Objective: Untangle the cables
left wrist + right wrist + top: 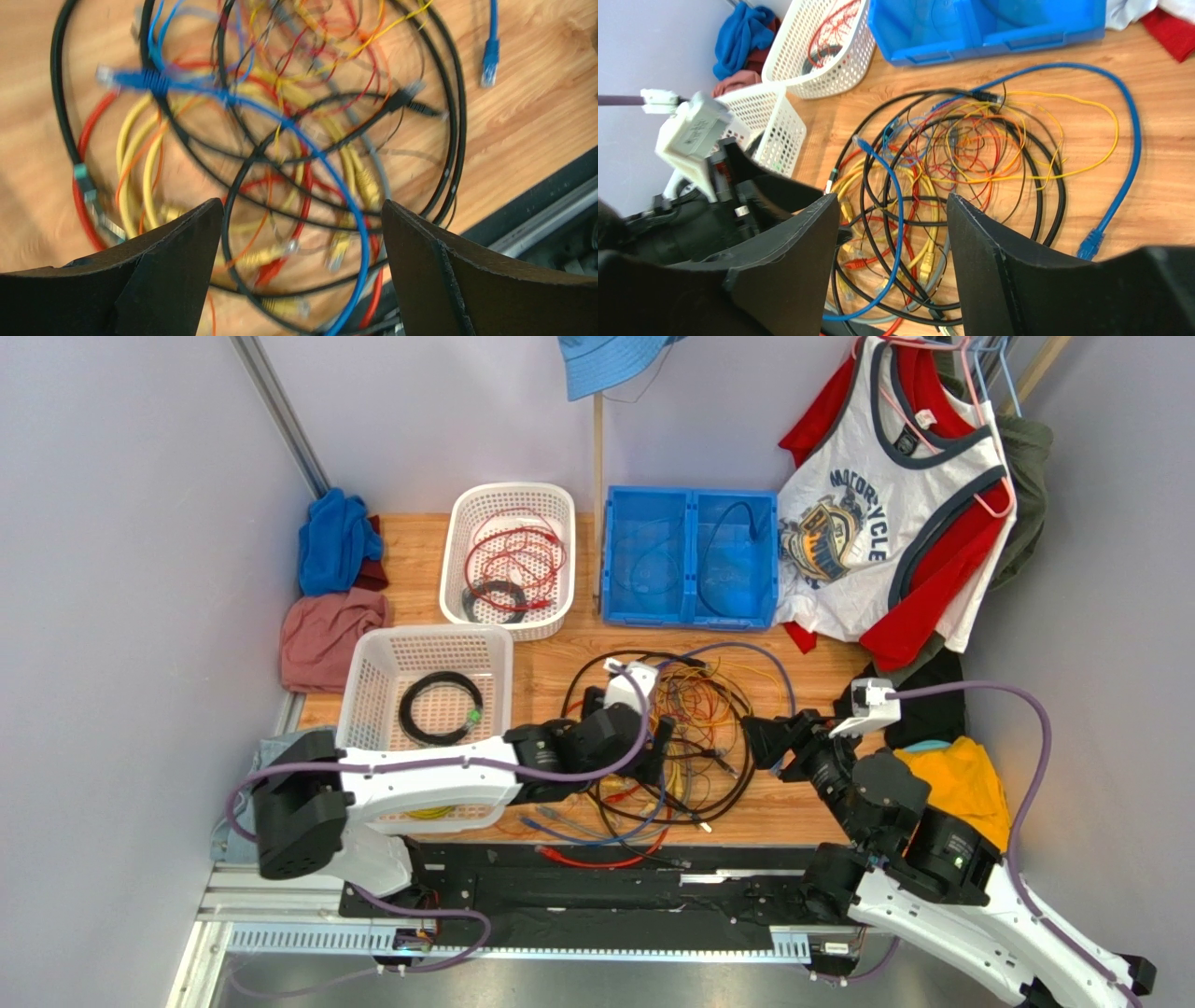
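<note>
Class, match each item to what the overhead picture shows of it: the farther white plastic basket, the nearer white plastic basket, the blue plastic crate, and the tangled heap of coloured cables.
1. farther white plastic basket
2. nearer white plastic basket
3. blue plastic crate
4. tangled heap of coloured cables

A. loose on the wooden table
B. holds thin red cords and a small black coil
C. holds a large black coil, no red in view
D. two compartments, thin dark cords inside

Pairs: 1-B, 2-C, 3-D, 4-A.
</note>
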Robot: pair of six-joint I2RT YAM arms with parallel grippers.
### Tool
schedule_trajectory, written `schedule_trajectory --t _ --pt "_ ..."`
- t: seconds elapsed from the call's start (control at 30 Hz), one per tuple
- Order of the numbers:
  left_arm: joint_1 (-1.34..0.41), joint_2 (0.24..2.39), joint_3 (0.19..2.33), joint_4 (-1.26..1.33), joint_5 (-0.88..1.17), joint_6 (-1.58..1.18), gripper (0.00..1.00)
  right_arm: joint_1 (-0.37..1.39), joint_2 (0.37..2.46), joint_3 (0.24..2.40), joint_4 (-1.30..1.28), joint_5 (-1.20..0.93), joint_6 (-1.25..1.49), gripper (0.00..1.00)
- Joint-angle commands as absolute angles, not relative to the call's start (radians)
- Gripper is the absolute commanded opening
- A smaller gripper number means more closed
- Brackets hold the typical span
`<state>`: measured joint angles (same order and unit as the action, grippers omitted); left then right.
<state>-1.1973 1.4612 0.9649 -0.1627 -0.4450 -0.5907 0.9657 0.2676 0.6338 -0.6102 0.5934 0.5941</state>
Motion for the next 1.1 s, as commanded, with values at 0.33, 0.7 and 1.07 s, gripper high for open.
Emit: schedule_trajectory --t 0.33,0.7,1.07 --pt "-1.284 1.134 0.717 -0.257 -0.584 -0.939 0.98 0.966 0.520 0.574 -0.509 0.564 0.667 0.84" --pt "-1.285 0.925 0.557 -0.308 -0.568 -1.065 0.98 0.783 1.172 0.722 -0.279 0.462 0.569 0.81" --pt "-1.289 0.766 0.584 -0.322 -0.620 -0.971 0.97 0.672 1.437 0.828 -0.218 0.390 0.500 0.72"
